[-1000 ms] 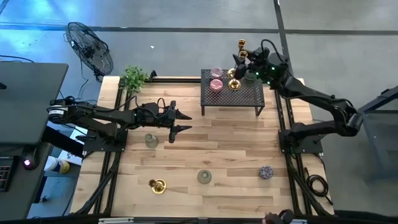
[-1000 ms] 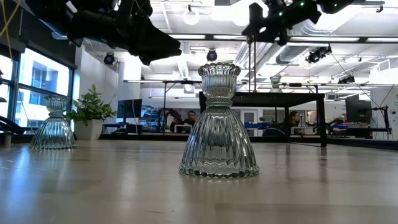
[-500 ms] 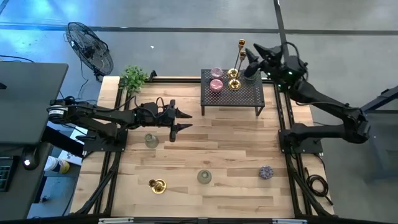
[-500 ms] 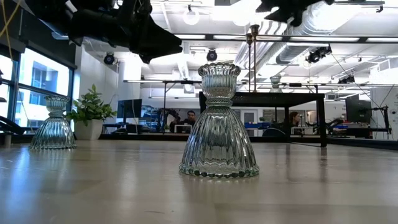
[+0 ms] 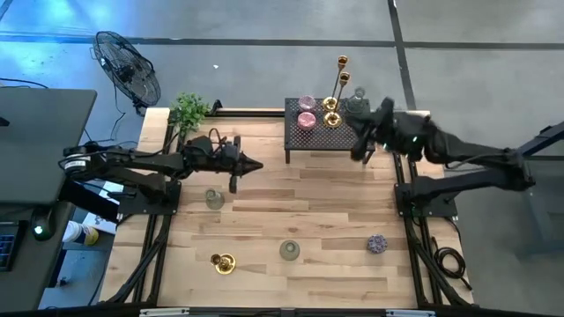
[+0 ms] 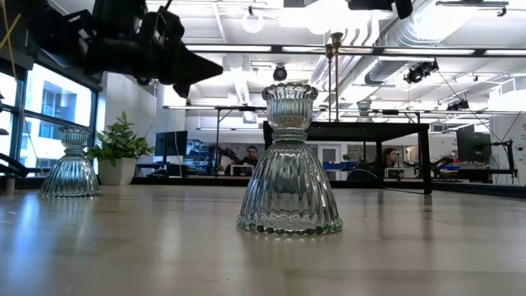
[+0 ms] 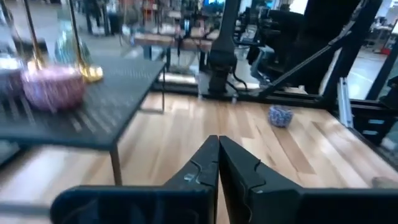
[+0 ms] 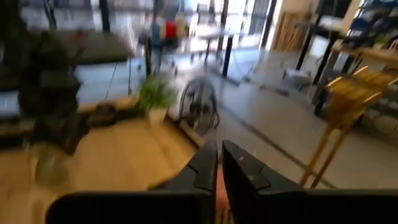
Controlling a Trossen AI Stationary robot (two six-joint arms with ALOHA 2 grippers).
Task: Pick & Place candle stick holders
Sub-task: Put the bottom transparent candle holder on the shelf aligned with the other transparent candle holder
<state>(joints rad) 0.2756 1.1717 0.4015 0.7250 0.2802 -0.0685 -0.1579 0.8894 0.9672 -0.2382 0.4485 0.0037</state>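
Hovering above the light wooden table (image 5: 300, 211), the left gripper (image 5: 253, 165) has its fingers pressed together on nothing, near a clear ribbed glass candle holder (image 5: 214, 199). The right gripper (image 5: 359, 151), likewise closed and empty, hangs beside the black metal mesh rack (image 5: 339, 138), which carries two tall slender brass candlesticks (image 5: 332, 103), pink glass cups (image 5: 306, 120) and a clear glass holder (image 5: 356, 101). Another clear glass holder (image 5: 289, 250), a short shiny gold holder (image 5: 221, 261) and a purple cup (image 5: 377, 244) stand on the table's near part.

Potted plant (image 5: 189, 109), mesh rack (image 5: 330, 134), fan (image 5: 126, 67).
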